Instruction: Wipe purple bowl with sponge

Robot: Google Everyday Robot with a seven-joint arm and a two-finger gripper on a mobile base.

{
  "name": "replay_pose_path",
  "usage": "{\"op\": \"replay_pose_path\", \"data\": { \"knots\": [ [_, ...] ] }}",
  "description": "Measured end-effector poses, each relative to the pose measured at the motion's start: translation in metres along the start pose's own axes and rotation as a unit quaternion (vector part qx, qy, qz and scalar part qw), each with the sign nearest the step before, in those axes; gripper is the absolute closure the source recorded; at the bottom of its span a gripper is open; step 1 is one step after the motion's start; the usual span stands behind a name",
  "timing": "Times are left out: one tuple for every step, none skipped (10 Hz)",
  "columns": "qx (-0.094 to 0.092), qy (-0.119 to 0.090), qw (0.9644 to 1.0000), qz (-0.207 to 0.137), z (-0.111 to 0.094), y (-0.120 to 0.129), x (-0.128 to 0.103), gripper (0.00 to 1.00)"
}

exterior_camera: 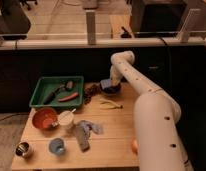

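Hand (111, 83) low at the far edge of the wooden surface (112, 136), over the purple bowl (114, 90), which is small, round and dark. Sponge (105, 83), a blue-grey block, sits at the bowl's left rim, against the hand. Whether the hand grips it: cannot tell. Smooth white arm (146, 102).

Matt wood table (112, 131); smooth white plastic arm (151, 115), pincer (110, 83) at purple bowl (115, 90); soft cloth (85, 132).

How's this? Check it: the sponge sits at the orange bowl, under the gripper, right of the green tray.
Wrong bowl. The camera view shows the sponge at the purple bowl, under the gripper, right of the green tray.
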Motion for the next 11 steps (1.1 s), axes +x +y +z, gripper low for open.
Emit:
{"op": "replay_pose_path", "data": {
  "knots": [
    [-0.004,-0.010,0.9999,-0.002,-0.002,0.010,-0.001,1.00],
    [-0.006,-0.017,0.9998,-0.005,-0.006,0.022,0.001,1.00],
    [-0.008,-0.023,0.9997,-0.007,-0.007,0.031,0.005,1.00],
    [-0.009,-0.027,0.9995,-0.010,-0.007,0.033,0.006,1.00],
    [-0.010,-0.028,0.9995,-0.011,-0.007,0.033,0.004,1.00],
    [-0.011,-0.029,0.9995,-0.011,-0.006,0.033,0.002,1.00],
    [-0.010,-0.029,0.9995,-0.011,-0.006,0.033,0.003,1.00],
    [-0.010,-0.029,0.9995,-0.011,-0.007,0.033,0.003,1.00],
    [-0.010,-0.029,0.9995,-0.010,-0.007,0.033,0.004,1.00],
    [-0.010,-0.029,0.9995,-0.010,-0.007,0.033,0.003,1.00],
    [-0.010,-0.029,0.9995,-0.011,-0.007,0.032,0.003,1.00]
  ]
}}
